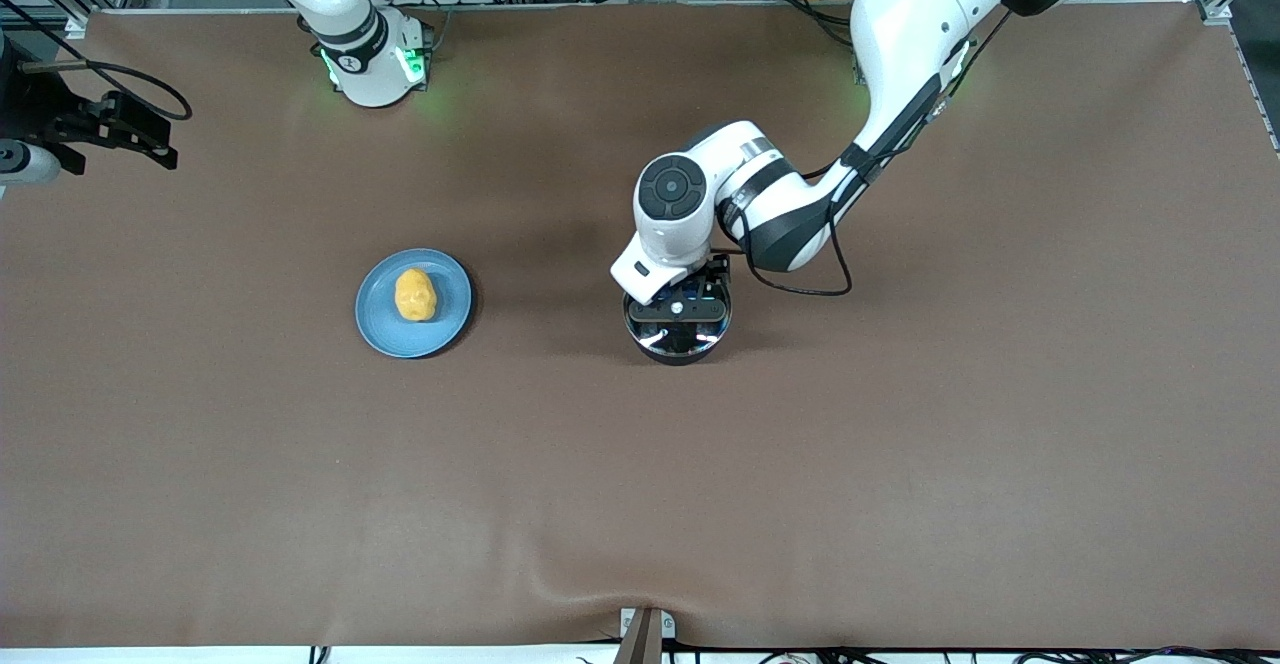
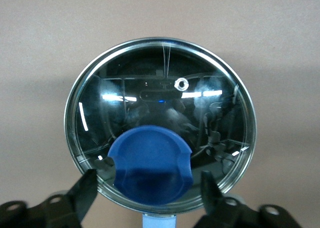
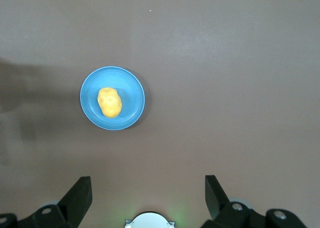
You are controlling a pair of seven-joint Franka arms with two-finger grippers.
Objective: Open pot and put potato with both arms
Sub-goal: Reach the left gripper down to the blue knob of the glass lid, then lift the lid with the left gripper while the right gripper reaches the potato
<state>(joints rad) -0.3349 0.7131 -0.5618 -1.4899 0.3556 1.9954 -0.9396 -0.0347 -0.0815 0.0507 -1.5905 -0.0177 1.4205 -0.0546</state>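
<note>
The pot [image 1: 680, 344] stands mid-table with its glass lid [image 2: 165, 82] on. My left gripper [image 1: 678, 312] hangs right over it. In the left wrist view the left gripper [image 2: 149, 180] is open, one finger on each side of the blue knob [image 2: 150, 160], with gaps between. A bit of the blue handle [image 2: 160, 221] shows under the rim. The yellow potato [image 1: 415, 294] lies on a light-blue plate [image 1: 385, 329] beside the pot, toward the right arm's end. My right gripper [image 3: 147, 185] is open and empty, high above the table; the potato [image 3: 109, 101] shows far below it.
The brown table cloth [image 1: 900, 464] is bare around pot and plate. The left arm's wrist [image 1: 680, 189] hangs over the table above the pot. The right arm's base [image 1: 372, 64] is lit green. The plate also shows in the right wrist view [image 3: 132, 87].
</note>
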